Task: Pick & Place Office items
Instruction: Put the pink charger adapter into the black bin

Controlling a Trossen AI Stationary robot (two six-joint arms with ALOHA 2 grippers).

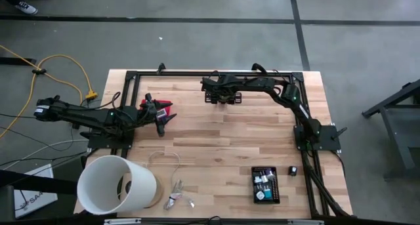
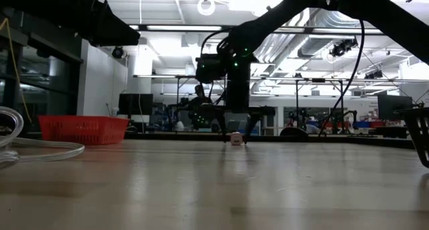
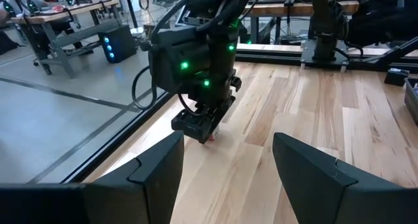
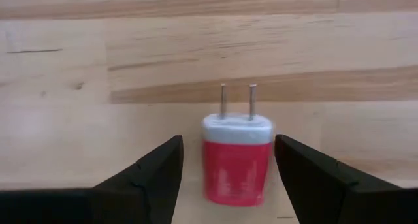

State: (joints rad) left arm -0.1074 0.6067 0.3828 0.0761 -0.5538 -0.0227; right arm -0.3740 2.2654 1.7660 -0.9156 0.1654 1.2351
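Table (image 1: 216,146): wood, my workspace. Left gripper (image 1: 165,120): waits at left edge, fingers apart, empty. Right gripper (image 4: 228,178): low at far edge, jaws wide either side of the item, not yet clamped. Item: red/white plug adapter (image 4: 236,160), flat on wood, prongs pointing away. Step, I reckon: pick approach; next calls for closing squarely, then lift. R wrist view alone shows prongs; high view hides the adapter.

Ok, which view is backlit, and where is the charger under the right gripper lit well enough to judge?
Low view: bright ceiling lights behind, so the right gripper is a dark silhouette and the tabletop shows glare. Right wrist view: evenly lit, the red-and-white charger plain between the open fingers, touching neither. High view: even light, but the arm hides the charger.
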